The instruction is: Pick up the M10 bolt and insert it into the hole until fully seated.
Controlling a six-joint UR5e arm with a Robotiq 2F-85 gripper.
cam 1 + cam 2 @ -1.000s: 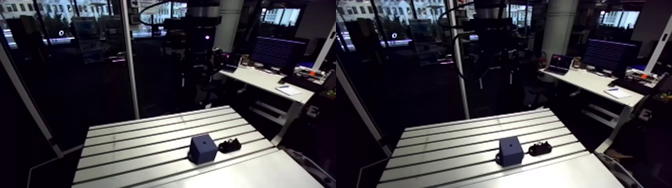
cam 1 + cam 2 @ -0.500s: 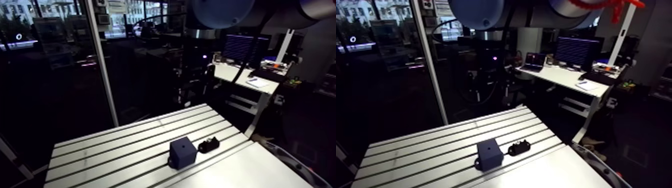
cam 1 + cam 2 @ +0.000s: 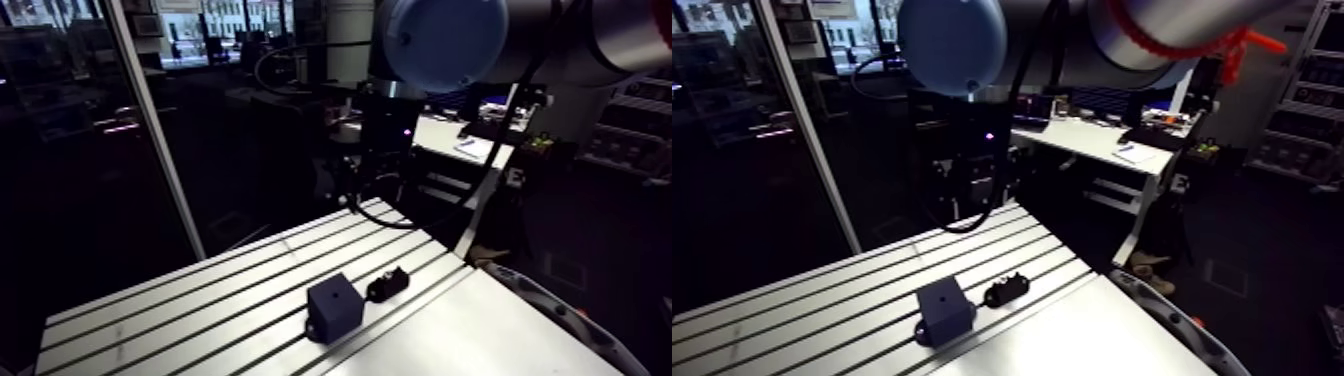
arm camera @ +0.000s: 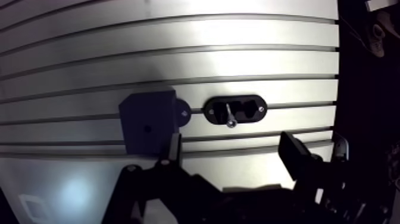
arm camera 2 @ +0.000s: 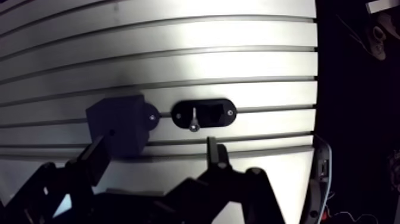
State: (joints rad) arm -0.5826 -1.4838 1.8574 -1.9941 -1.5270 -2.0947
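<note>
end effector (image 4: 232, 146) wide open, empty | M10 bolt (image 4: 229, 115) lies in black cradle (image 4: 253, 110), 12 o'clock ahead, beside dark block (image 4: 149, 113) | risk: I grab it off-axis, bolt jams at hole (image 4: 147, 127)

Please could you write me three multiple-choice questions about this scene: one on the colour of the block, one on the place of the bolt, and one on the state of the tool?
1. What colour is the block on the table?
A) red
B) dark blue
C) white

2. Where is the bolt?
A) seated in the block
B) lying loose in a table slot
C) in the black holder beside the block

3. In what state is the tool?
A) open and empty
B) shut on the bolt
C) shut on the block

Answers:
1 B: the arm view shows it dark blue.
2 C: the wrist view shows the bright bolt in the holder's recess.
3 A: its fingers stand apart with nothing between them.
</note>
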